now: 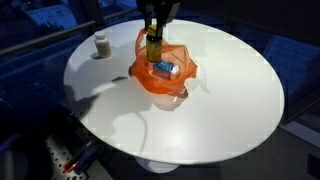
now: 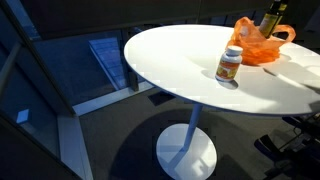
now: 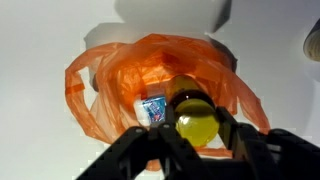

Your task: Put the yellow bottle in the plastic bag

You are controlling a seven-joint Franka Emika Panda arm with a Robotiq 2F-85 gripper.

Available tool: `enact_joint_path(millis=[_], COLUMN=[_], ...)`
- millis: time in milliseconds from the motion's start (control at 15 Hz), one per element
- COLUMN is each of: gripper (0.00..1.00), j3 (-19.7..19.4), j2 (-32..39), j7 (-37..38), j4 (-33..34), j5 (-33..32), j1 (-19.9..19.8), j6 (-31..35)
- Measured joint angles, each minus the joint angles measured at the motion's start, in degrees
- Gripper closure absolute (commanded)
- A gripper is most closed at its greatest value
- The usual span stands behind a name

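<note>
My gripper point(image 3: 197, 128) is shut on the yellow bottle point(image 3: 196, 118), a dark bottle with a yellow cap, held upright. It hangs just above the open orange plastic bag point(image 3: 110, 85) on the round white table. In both exterior views the bottle point(image 1: 153, 45) point(image 2: 272, 17) is over the bag's point(image 1: 160, 78) point(image 2: 258, 48) opening. A small blue and white packet point(image 3: 152, 108) point(image 1: 165, 68) lies inside the bag.
A small pill bottle with a white cap point(image 1: 101, 45) point(image 2: 230, 66) stands on the white table point(image 1: 230, 100) point(image 2: 180, 60), apart from the bag. The table edge drops to a dark floor all around.
</note>
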Motion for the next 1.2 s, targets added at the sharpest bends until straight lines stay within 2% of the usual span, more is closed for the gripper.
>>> enact_joint_path(millis=[667,1200], gripper=[0.81,0.81], j3=[0.5,0.5], j2=[-0.3,-0.9], j7=[-4.5,-10.1], j4=[-5.1,-9.9], j5=[0.0,0.0], j1=[0.0,0.2], j6=[-0.2,10.1])
